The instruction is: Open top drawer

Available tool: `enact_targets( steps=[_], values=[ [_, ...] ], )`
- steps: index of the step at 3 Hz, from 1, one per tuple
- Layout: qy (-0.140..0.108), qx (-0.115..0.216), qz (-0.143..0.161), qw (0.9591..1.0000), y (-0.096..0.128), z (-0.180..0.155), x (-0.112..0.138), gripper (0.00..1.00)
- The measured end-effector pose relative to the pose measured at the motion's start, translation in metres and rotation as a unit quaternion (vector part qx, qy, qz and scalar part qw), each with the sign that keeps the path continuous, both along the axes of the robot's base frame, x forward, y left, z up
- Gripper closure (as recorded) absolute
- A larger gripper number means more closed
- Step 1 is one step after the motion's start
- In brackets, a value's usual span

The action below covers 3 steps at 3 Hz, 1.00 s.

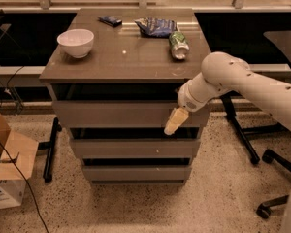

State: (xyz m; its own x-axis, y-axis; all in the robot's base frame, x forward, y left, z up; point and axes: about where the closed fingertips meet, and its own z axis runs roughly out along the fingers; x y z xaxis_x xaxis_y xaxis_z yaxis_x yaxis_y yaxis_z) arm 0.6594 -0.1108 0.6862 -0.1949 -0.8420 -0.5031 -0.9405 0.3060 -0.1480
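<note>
The top drawer (116, 114) is the widest of three flat, handleless grey-taupe fronts in a low cabinet, just under the tabletop (126, 59). A dark gap runs above its front panel. My gripper (176, 122), cream-coloured on a white arm reaching in from the right, is at the right end of the top drawer's front, against its lower edge. Two narrower drawers (131, 148) lie below.
On the tabletop stand a white bowl (75, 41), a tipped green can (178, 45), a blue snack bag (155, 26) and a small dark object (109, 20). A cardboard box (9, 174) sits on the floor at left. Chair legs (242, 140) stand at right.
</note>
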Motion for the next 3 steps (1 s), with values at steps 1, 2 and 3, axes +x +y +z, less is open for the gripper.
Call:
enact_targets(
  steps=[1,2,3],
  values=[
    [0.026,0.022,0.001,0.9994,0.0044,-0.0214,0.0158,0.18],
    [0.040,0.022,0.007,0.9989,0.0064,-0.0287,0.0146,0.41],
    [0.044,0.014,0.024,0.9987,0.0091,-0.0262,0.0081,0.65]
  ],
)
